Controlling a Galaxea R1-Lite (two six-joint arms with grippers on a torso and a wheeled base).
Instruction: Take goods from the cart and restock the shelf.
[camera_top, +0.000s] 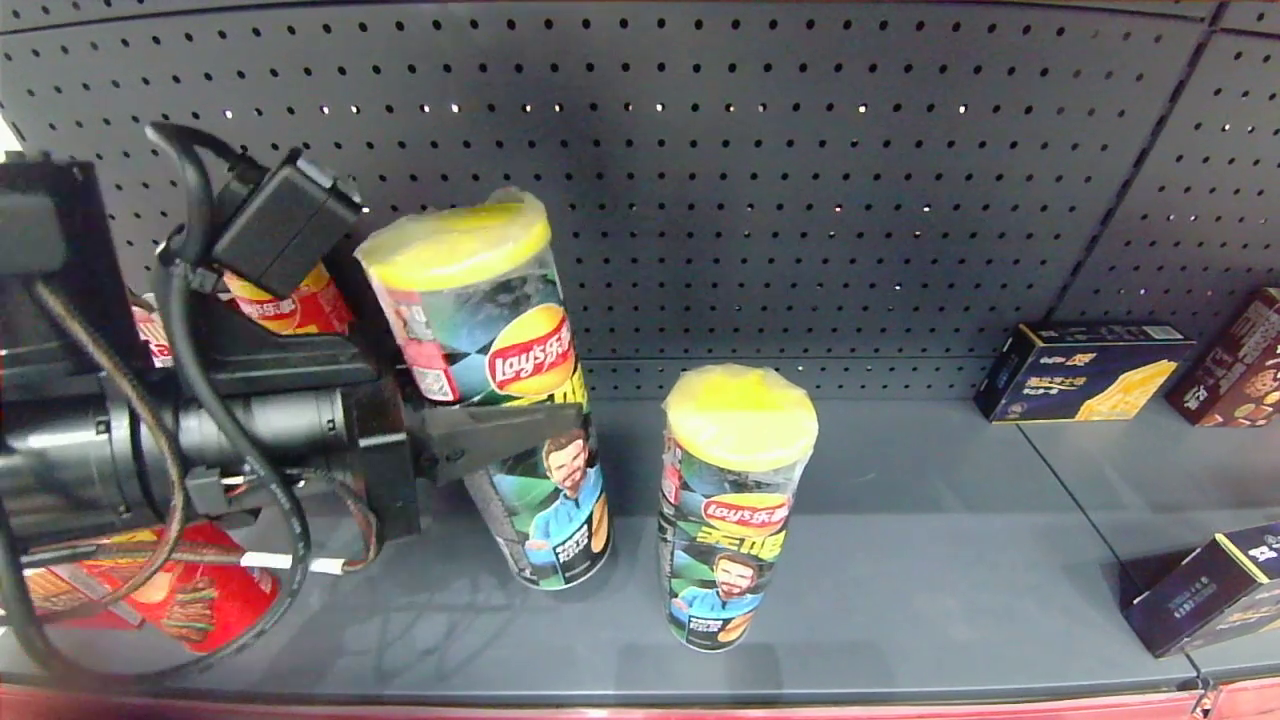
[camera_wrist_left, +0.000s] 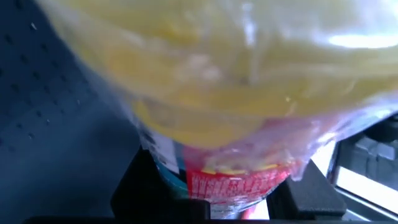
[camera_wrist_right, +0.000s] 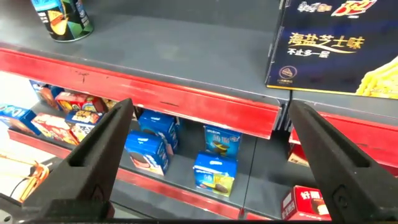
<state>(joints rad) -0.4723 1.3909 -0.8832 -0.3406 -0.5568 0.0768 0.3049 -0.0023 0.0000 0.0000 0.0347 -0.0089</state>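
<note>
The left hand (camera_top: 492, 415) is clamped around the middle of a tall chip can (camera_top: 470, 300) with a yellow lid, and one dark finger (camera_top: 500, 430) crosses the front of the label. The chip can leans, with its top tipped toward the robot's left, over the left half of the grey shelf (camera_top: 900, 520). Its base is above the shelf surface. In the left wrist view the yellow lid and the top of the chip can (camera_wrist_left: 236, 74) sit close against the camera. A second can (camera_top: 735, 510) of the same kind stands upright on the shelf, just to the right of the first, nearer the front edge and apart from it. The pegboard (camera_top: 800, 200) rises behind both. The right hand (camera_wrist_right: 211, 168) hangs out in front of the shelf's red front edge with its two dark fingers (camera_wrist_right: 93, 162) spread wide and nothing between them. Behind the left arm stands a red can (camera_top: 290, 305), and a red snack pack (camera_top: 200, 590) lies near the front at far left. At the right end of the shelf are a dark blue box (camera_top: 1085, 370), a brown box (camera_top: 1240, 365) beside it, and another blue box (camera_top: 1210, 590) near the front. The right wrist view shows small blue cartons (camera_wrist_right: 149, 146) on a lower shelf.
</note>
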